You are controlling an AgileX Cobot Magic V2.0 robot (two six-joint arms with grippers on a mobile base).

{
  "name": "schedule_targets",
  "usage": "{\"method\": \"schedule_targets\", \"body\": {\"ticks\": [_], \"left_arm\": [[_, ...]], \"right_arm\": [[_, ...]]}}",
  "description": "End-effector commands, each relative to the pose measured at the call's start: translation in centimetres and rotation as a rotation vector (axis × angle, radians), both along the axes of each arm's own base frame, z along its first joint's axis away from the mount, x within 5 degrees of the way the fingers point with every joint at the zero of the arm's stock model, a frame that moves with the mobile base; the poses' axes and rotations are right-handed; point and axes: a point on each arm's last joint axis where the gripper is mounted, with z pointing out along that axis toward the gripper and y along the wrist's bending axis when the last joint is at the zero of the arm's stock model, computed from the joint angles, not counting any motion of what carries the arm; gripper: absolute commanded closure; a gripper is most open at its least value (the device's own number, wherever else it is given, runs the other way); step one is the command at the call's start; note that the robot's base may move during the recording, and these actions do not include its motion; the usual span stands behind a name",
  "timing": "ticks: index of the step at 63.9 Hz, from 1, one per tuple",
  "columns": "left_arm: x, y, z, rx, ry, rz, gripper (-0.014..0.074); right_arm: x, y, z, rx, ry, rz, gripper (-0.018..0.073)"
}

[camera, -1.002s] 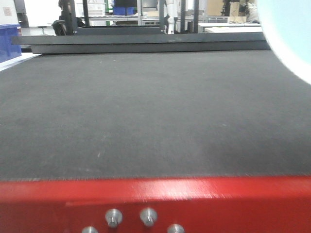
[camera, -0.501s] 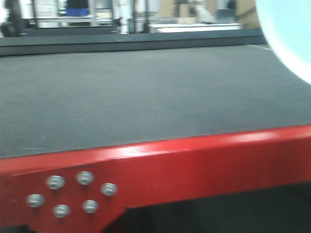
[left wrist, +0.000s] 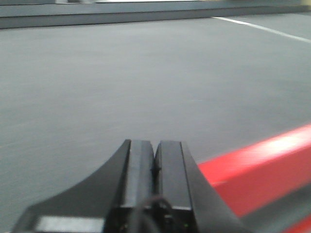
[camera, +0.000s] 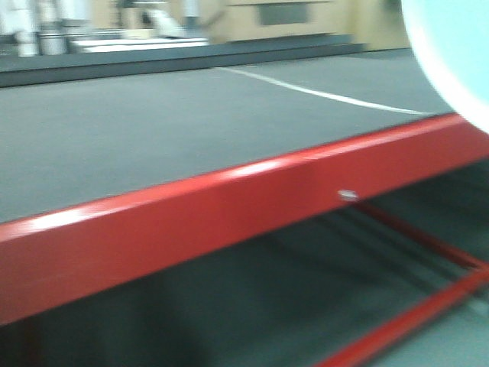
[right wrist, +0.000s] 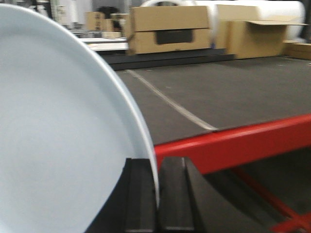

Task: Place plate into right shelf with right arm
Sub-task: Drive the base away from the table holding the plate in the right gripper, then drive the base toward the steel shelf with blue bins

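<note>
Presently the plate (right wrist: 58, 136) rests on no surface. It is held on edge, close to upright, its rim pinched between the black fingers (right wrist: 141, 194) of the right gripper (right wrist: 156, 170), whose jaws stand narrow with only the rim's thickness between them. The glossy white face fills the left half of the right wrist view. In the blurred front view the plate (camera: 458, 53) takes up the upper right corner, with its lower edge lying over the right end of the front rail (camera: 229, 202) of the red-framed table. Whether it hangs above the grey tabletop (camera: 137, 130) or just outside that edge cannot be told. A white line (camera: 328, 95) crosses the tabletop toward its front edge. The left gripper (left wrist: 154, 155) hovers near that front rail with its jaws pressed together and nothing between them. Cardboard boxes (right wrist: 167, 29) stand beyond the far edge.
</note>
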Motion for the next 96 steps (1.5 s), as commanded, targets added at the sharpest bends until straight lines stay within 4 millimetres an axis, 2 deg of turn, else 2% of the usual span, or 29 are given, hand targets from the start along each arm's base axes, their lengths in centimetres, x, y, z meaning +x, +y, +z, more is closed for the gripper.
{"method": "schedule_targets", "body": {"ticks": [1, 96], "left_arm": [[0.04, 0.01, 0.5, -0.002, -0.078, -0.001, 0.0643], [0.04, 0.01, 0.5, -0.002, -0.078, -0.001, 0.0643]], "right_arm": [[-0.32, -0.12, 2.12, 0.014, -0.122, -0.011, 0.0505], [-0.32, -0.13, 2.13, 0.014, -0.123, -0.012, 0.0505]]}}
